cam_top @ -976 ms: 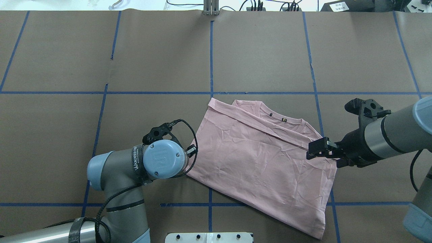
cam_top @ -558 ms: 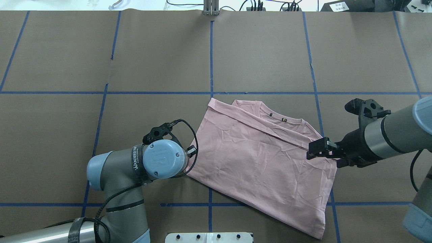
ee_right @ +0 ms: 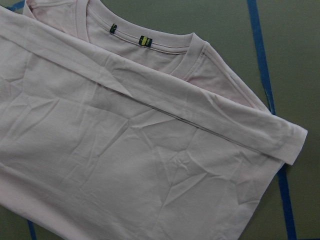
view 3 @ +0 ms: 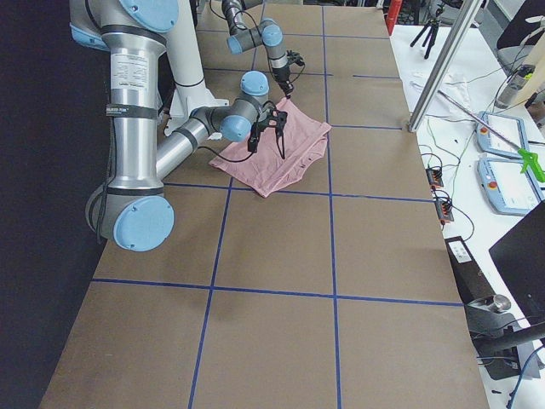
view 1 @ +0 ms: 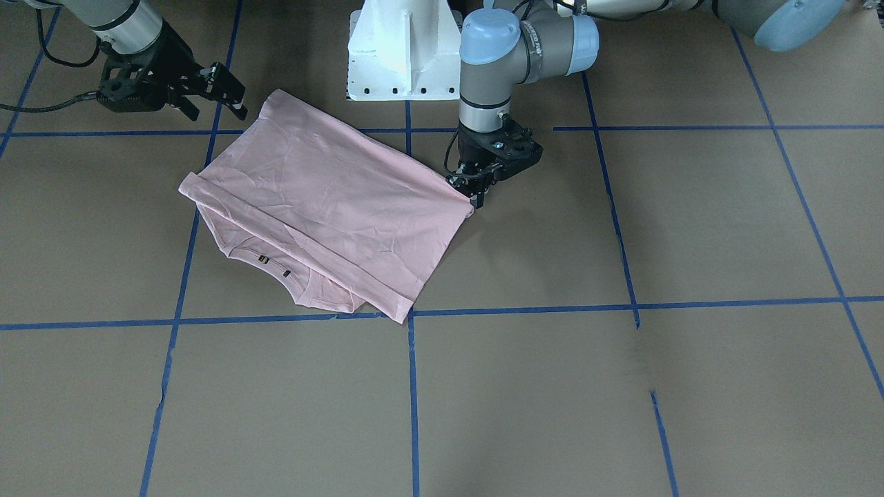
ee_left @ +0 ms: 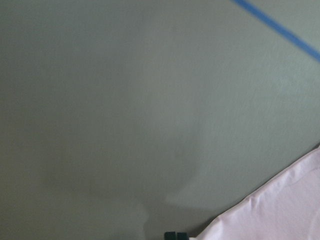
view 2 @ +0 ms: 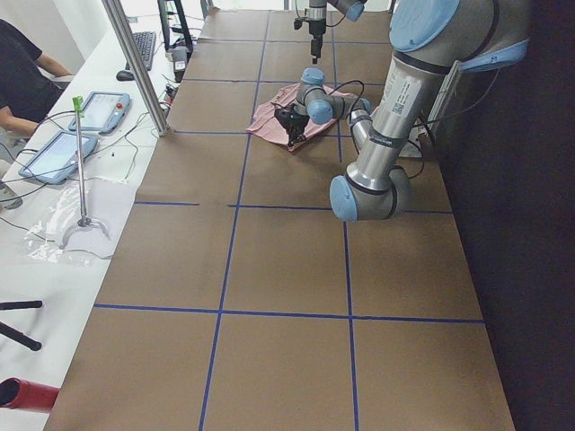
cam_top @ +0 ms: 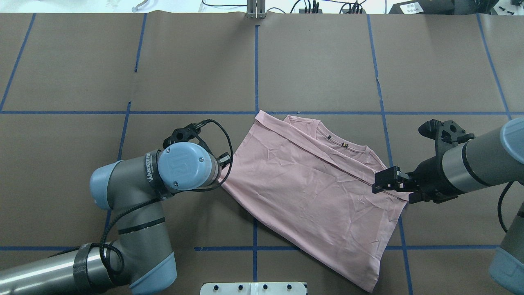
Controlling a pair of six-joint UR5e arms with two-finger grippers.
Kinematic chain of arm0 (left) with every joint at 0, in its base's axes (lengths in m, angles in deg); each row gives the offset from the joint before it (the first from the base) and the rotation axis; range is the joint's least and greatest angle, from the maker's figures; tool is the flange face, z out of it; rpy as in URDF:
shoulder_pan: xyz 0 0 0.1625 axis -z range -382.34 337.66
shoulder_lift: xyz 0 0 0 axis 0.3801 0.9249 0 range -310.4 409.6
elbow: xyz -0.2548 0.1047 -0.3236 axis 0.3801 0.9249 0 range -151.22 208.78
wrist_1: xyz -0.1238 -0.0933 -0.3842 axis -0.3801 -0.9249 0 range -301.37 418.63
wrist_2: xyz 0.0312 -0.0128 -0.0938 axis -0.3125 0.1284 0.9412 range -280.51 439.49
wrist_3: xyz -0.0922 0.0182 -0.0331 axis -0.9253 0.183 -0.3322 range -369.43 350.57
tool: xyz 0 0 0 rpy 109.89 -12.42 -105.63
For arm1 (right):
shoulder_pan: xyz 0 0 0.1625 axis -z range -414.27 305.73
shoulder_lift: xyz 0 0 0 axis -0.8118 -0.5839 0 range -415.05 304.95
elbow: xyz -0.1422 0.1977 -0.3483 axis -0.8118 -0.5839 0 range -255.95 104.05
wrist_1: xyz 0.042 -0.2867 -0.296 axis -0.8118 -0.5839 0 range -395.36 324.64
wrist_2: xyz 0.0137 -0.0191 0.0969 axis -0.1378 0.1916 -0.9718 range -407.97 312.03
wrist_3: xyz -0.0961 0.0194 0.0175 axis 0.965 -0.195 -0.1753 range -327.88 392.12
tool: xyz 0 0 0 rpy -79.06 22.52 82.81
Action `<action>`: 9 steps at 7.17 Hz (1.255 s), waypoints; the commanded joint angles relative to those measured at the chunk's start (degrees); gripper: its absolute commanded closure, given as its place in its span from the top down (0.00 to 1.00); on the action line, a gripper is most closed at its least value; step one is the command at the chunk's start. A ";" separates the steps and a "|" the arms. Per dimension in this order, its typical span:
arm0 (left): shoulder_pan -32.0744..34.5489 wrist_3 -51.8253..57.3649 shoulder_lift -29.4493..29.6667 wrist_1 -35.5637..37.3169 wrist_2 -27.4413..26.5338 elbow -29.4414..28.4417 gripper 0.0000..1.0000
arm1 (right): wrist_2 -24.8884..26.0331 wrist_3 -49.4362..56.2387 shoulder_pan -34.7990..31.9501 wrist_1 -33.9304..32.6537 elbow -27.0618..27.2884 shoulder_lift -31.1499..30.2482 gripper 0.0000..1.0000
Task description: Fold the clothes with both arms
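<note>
Exterior front-facing: left claw [view 1: 472, 190] clamped shirt [view 1: 324, 200] corner, right claw [view 1: 231, 96] hung apart nearby; low, even pulling seemed wisest.

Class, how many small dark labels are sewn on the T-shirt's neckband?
2. Both are on the neckband of the pink T-shirt: the dark label toward the right wrist view's left, the yellow-striped label just right of it. The fold could hide others.
</note>
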 commanded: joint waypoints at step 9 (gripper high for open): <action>18.53 27.21 20.74 -35.72 -5.81 -44.67 1.00 | 3.30 0.00 -0.43 0.00 0.07 0.16 1.00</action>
